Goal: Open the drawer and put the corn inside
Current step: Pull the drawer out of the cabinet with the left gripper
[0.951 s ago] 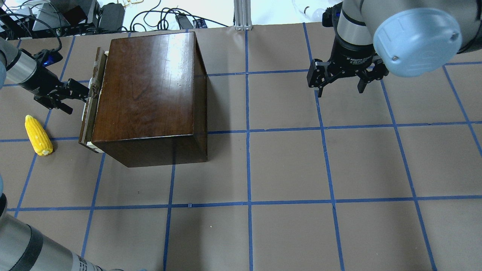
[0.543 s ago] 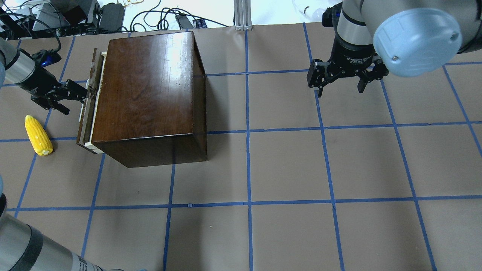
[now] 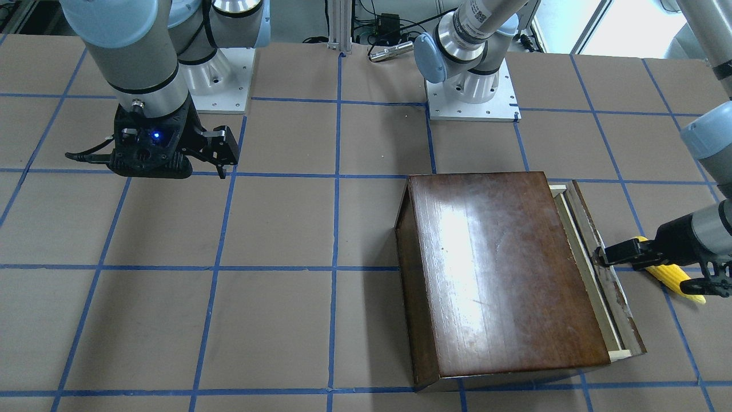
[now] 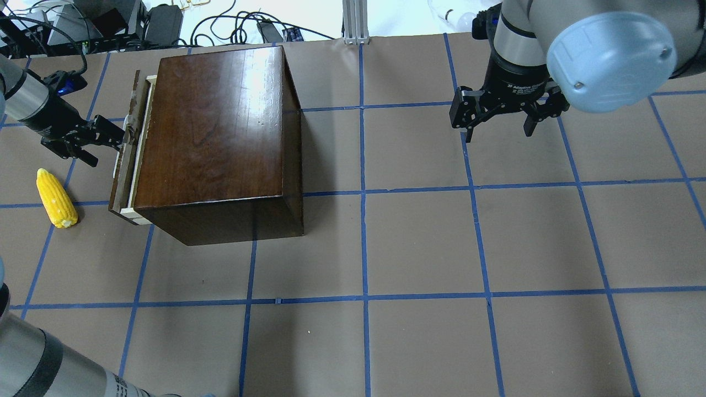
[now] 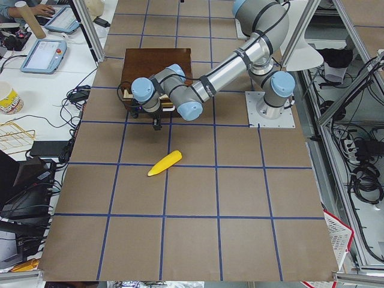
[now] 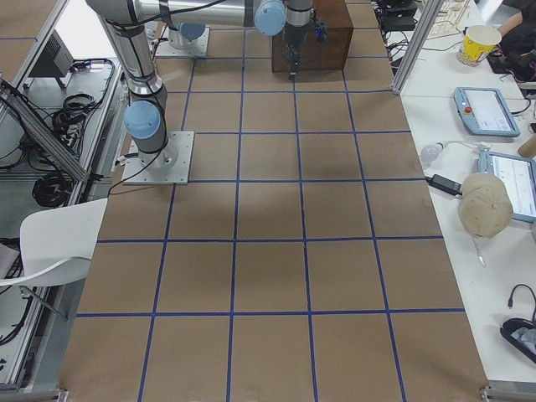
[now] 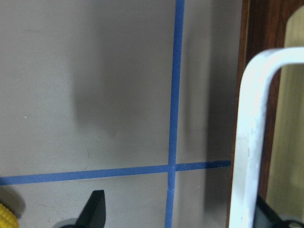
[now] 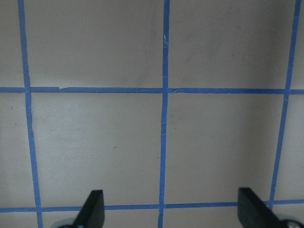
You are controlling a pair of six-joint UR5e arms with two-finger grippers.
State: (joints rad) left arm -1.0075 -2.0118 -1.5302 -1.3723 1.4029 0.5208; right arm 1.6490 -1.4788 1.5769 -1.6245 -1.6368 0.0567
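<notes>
My left gripper (image 4: 108, 150), spread wide, clamps nothing; the handle (image 7: 247, 142) sits inside its jaws. The drawer (image 4: 122, 176) looks light and stiff. The corn (image 4: 55, 199) seems hard and bumpy: I'd take it mid-cob.

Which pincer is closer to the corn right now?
Left. The left pincer sits at the drawer front, close beside the corn; the right pincer hangs far off on the other side of the box.
</notes>
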